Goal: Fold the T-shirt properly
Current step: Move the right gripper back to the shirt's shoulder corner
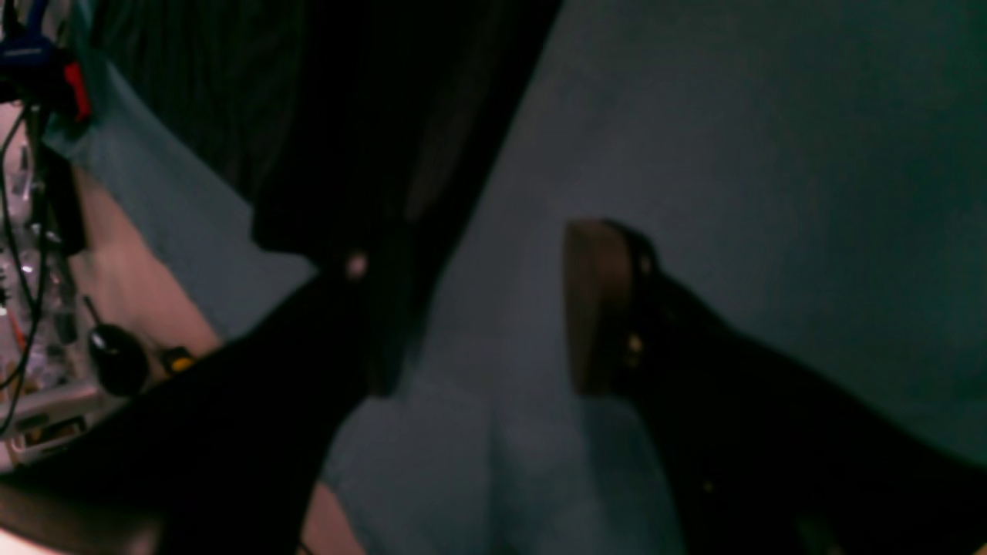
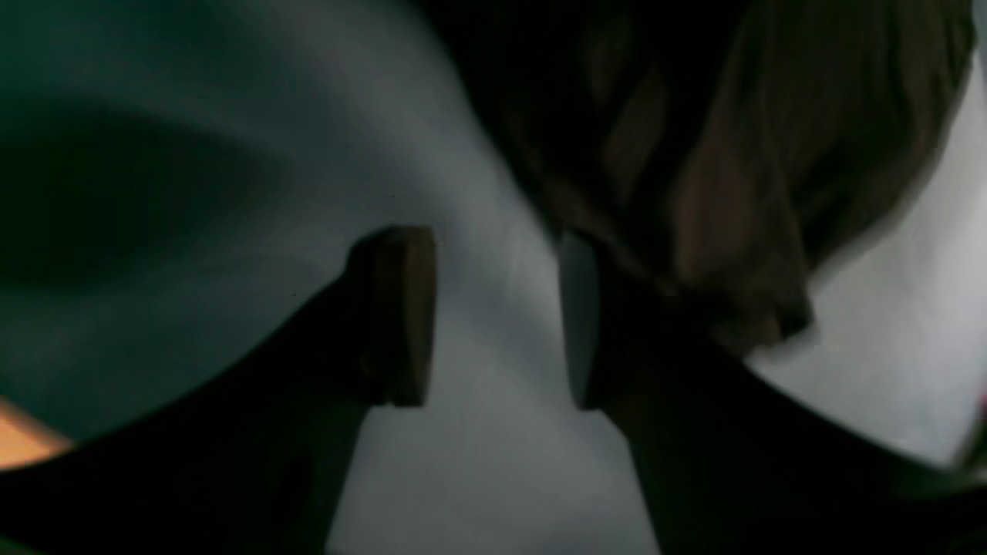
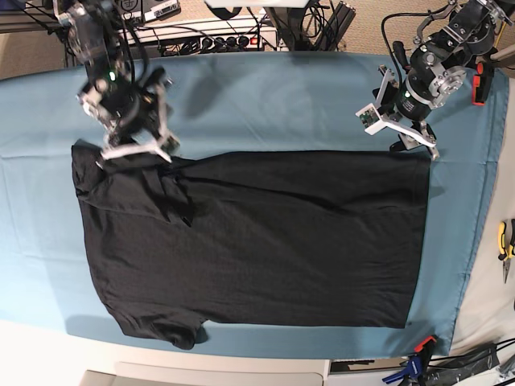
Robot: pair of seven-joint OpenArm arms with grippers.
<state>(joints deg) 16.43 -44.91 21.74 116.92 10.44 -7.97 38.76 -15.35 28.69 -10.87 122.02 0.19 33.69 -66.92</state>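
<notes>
**T-shirt spread flat, both jaws standing wide at its far edge**

The T-shirt (image 3: 257, 237) lies flat on the blue cloth (image 3: 265, 104) over the bench, sleeves toward the right gripper (image 3: 137, 145), whose wide, empty jaws hover at the rumpled far sleeve. The left gripper (image 3: 402, 133), jaws also wide and empty, stands just off the far hem corner. A pinch here could snag the cloth beneath, or catch one layer only, skewing the fold.

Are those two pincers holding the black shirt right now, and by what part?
No. Both the left pincer and right pincer are open with only tablecloth between them; the T-shirt lies loose.
</notes>
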